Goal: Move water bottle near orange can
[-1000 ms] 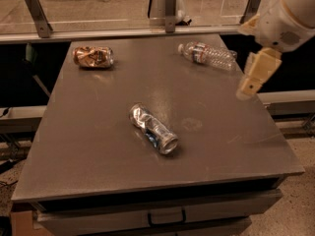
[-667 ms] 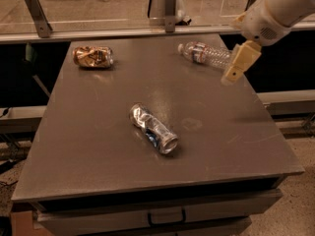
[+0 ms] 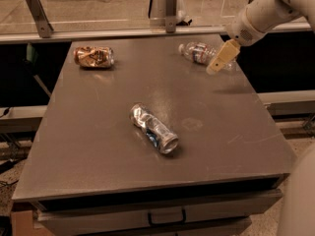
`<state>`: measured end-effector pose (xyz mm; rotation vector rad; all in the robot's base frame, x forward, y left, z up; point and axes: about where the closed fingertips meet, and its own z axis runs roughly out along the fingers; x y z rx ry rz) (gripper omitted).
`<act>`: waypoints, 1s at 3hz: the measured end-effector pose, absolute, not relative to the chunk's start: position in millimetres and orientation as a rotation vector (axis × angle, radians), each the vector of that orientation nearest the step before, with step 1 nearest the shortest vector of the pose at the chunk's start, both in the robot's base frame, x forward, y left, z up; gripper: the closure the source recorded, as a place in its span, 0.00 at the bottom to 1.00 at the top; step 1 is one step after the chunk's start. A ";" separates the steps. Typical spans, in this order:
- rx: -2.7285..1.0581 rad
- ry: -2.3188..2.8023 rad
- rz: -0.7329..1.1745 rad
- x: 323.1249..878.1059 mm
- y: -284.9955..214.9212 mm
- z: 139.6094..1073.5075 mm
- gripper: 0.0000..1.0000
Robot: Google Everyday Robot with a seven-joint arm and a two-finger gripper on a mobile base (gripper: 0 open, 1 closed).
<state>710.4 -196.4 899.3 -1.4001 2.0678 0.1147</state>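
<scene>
The water bottle (image 3: 199, 52), clear ribbed plastic with a red-and-blue label, lies on its side at the far right of the grey table (image 3: 98, 146). The orange can (image 3: 93, 56), dented, lies on its side at the far left of the table. My gripper (image 3: 215, 68), with tan fingers, hangs from the white arm (image 3: 266, 11) that reaches in from the upper right. It sits just above the right end of the bottle and partly covers it. Nothing shows in its grasp.
A dented silver can with blue markings (image 3: 153, 128) lies on its side near the middle of the table. A metal rail with upright posts (image 3: 170, 6) runs behind the table's far edge. A drawer front (image 3: 162, 215) sits below the near edge.
My arm and gripper have moved left and toward the far side, from beyond the table's right edge to just over the water bottle. The bottle and both cans have not moved.
</scene>
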 end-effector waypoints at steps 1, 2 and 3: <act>-1.316 2.143 0.140 738.4 -205.9 871.3 0.00; -1.275 2.203 0.161 751.7 -209.0 851.5 0.18; -1.258 2.227 0.178 756.8 -210.2 845.4 0.41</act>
